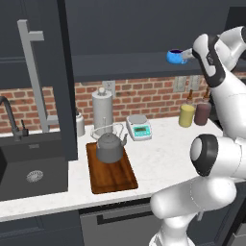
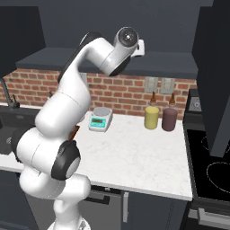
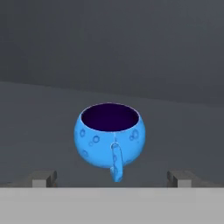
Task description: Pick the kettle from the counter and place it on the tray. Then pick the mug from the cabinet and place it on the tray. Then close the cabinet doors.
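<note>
Left base view: the kettle [image 1: 110, 147] sits on the tray [image 1: 111, 178] on the white counter [image 1: 163, 156] — brick wall behind. The mug [image 3: 110, 135] stands on the cabinet [image 1: 125, 65] shelf — the gripper [image 3: 112, 178] is spread wide before it, empty.

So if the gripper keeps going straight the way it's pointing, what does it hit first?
Most likely the mug, handle first: it sits centred ahead of the open gripper on the cabinet shelf.

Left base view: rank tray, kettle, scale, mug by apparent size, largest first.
1. tray
2. kettle
3. scale
4. mug

The mug sits farther back, on the cabinet shelf, so distance shrinks it somewhat; the scale is also behind the kettle.
</note>
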You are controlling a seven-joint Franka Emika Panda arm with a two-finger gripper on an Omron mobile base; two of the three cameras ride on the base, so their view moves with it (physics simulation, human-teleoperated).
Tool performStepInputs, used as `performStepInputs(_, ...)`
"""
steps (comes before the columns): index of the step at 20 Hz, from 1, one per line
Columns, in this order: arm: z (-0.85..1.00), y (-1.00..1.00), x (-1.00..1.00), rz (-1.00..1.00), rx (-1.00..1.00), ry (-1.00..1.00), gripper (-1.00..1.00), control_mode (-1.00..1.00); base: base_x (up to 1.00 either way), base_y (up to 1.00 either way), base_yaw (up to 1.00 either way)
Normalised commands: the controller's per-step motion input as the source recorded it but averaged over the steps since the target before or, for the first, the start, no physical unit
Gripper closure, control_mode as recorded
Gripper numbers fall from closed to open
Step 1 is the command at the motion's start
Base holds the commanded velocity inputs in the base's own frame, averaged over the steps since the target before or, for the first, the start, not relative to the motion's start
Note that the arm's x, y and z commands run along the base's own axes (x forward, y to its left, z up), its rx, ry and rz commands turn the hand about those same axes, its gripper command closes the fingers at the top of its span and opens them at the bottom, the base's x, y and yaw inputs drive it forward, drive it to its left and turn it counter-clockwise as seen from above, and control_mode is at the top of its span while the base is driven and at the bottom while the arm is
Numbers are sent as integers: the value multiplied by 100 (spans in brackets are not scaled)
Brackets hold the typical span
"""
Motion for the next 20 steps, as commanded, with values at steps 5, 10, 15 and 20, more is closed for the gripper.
performStepInputs(5,-10,10,16,1,0,2,-100,-100,0,0,0)
performStepInputs(10,-13,0,12,5,0,0,-100,-100,0,0,0)
performStepInputs(15,-12,0,10,7,0,0,-100,-100,0,0,0)
performStepInputs(20,-12,0,19,8,0,1,-100,-100,0,0,0)
